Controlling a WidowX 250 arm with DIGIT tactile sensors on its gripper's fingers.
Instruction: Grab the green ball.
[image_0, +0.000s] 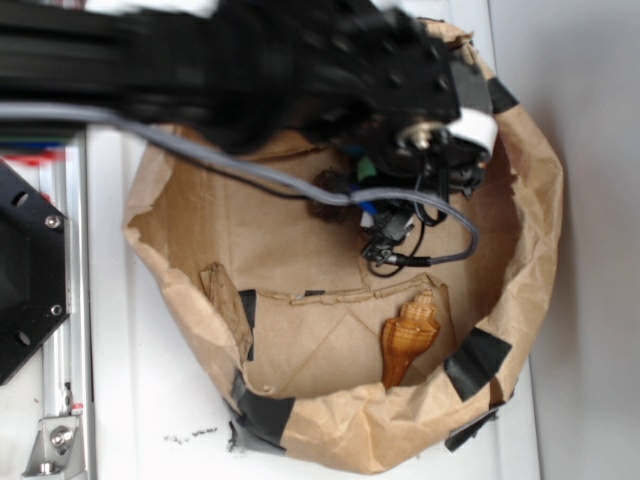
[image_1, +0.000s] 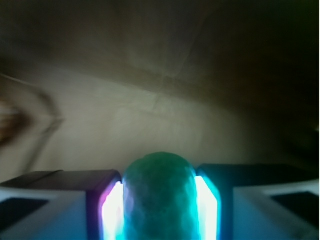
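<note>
Inside the paper basin (image_0: 520, 240), the gripper (image_1: 160, 200) pinches the green ball (image_1: 159, 195) between both pads across its middle, and the ball seems light, with a textured surface that should not slip easily.

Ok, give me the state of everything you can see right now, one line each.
Tool: shut on the green ball, a finger on each side.
Green ball: gripped between the fingers.
Paper bag: open, rim rolled down, patched with black tape.
Seashell: lying loose on the bag floor, untouched.
</note>
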